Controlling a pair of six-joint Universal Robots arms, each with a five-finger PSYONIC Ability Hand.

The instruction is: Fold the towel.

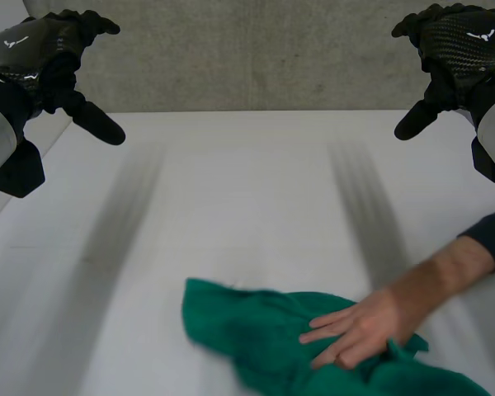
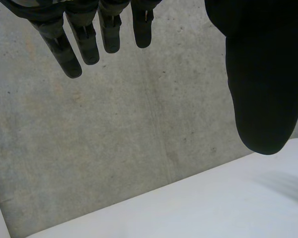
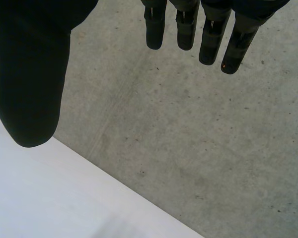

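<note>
Towel point(image 1: 256, 338) along bench point(image 1: 247, 206) near edge, rightward, under person's hand point(image 1: 359, 330). Right robot hand point(image 1: 454, 49) nearer than left robot hand point(image 1: 41, 54); both raised, fingers straight, empty.

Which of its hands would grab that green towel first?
Probably the right hand: the towel lies crumpled toward its side. The left hand, also open and raised, is farther. A person's hand rests on the towel.

Surfaces and finishes as seen

The green towel point(image 1: 252, 330) is seen as soft, rumpled cloth; the white desk point(image 1: 247, 190) is finished smooth and matt. The grey floor point(image 1: 247, 58) is shown as rough, pitted concrete. A glossy woven shell is carried on the backs of the left hand point(image 1: 33, 49) and right hand point(image 1: 462, 41).
</note>
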